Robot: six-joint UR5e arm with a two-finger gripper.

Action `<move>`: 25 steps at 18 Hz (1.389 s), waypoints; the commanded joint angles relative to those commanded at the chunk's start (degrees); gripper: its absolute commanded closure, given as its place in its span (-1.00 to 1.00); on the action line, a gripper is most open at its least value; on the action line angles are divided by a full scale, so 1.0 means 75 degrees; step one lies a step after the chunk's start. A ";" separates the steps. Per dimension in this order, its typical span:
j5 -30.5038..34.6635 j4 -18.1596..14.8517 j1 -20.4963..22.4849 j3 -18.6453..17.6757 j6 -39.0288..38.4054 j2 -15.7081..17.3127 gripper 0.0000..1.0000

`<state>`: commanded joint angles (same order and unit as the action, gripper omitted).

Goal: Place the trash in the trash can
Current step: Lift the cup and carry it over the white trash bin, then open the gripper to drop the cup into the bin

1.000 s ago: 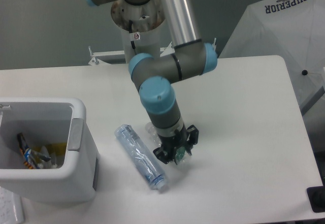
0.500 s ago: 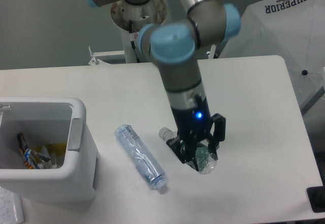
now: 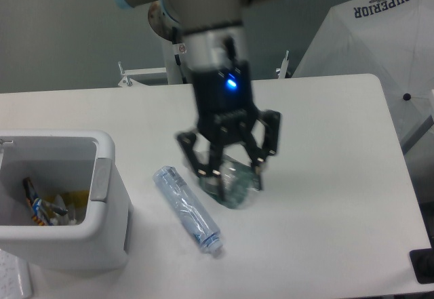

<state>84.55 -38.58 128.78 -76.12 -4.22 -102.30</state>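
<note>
Moved up, gripper (image 3: 229, 174) clamping short bottle (image 3: 234, 185)

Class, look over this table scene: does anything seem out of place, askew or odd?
Yes. A slim bottle lies on its side on the table beside the bin, not inside it. A short bottle hangs tilted in the gripper.

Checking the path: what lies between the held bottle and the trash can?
The slim bottle on the table, in the camera view.

white bin (image 3: 108, 197), grey tab (image 3: 101, 179); bluish clear bottle (image 3: 186, 209); black gripper (image 3: 231, 171).
</note>
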 joint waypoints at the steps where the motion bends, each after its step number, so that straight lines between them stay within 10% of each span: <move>1: 0.0000 0.0000 -0.0188 0.0105 -0.0023 -0.0012 -0.10; 14: 0.0012 0.0000 -0.1970 -0.0081 0.0023 -0.0549 -0.16; 20: 0.0058 0.0000 -0.2018 -0.0222 0.0059 -0.0539 -0.97; 25: 0.0373 -0.0047 -0.1960 -0.0421 0.0024 -0.0282 -1.00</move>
<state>87.35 -38.93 114.08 -79.27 -4.04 -104.42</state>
